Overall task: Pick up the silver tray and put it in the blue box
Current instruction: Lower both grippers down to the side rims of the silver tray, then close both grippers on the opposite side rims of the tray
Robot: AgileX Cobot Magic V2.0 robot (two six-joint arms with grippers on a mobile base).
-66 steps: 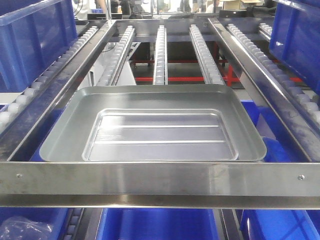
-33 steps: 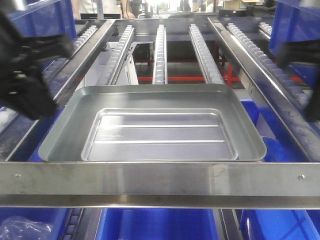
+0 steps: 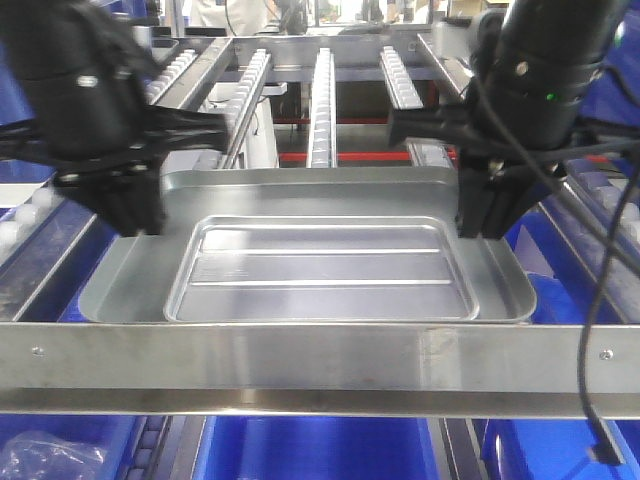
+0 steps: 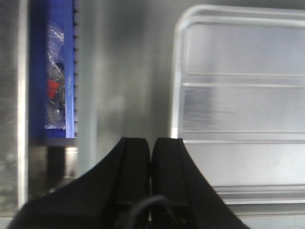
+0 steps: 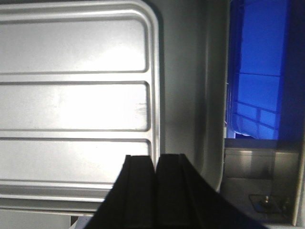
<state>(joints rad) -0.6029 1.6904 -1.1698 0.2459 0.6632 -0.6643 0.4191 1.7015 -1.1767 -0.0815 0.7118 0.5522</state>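
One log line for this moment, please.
left gripper: shut, over silver tray left rim | right gripper: shut, over right rim | tray: on roller rack, ungrasped

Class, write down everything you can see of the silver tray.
Shiny metal, rectangular, rounded corners, the silver tray has a sloping rim, recessed centre and two long ridges. It lies flat and empty on the roller rack. The left end effector and right end effector, both shut, hang over its sides; contact unclear.

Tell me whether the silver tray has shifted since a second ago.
No. The silver tray keeps the same position against the front steel rail.
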